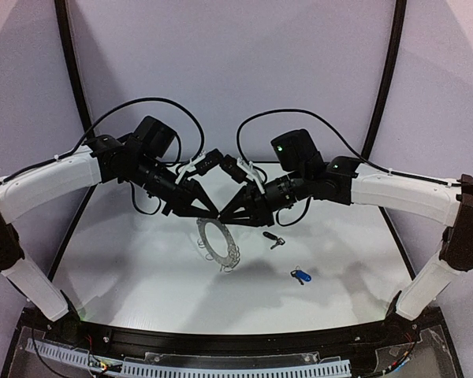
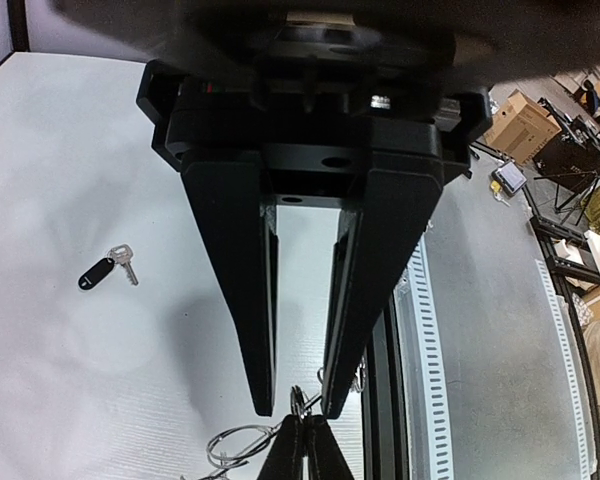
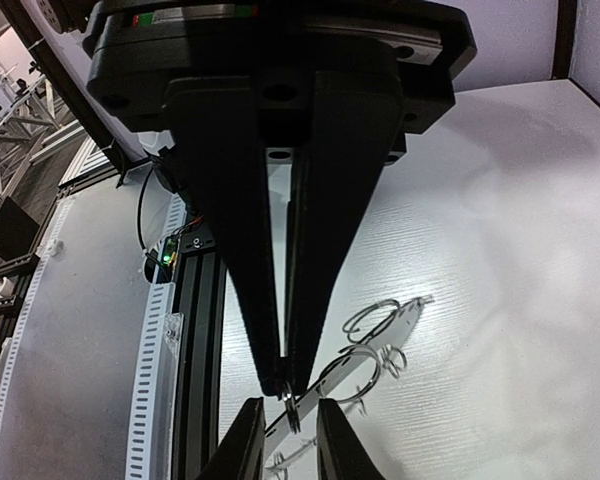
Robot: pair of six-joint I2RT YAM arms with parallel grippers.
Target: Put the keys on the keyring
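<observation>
No text, label, brand, number or sign can be read anywhere; the cardboard boxes (image 2: 525, 125) far right in the left wrist view are too blurred.

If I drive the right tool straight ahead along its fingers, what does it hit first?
The keyring: its wire-looped rim sits right at the right tool's tips, possibly touching. Directly behind it are the left tool's fingertips, which straddle the ring's rim.
</observation>
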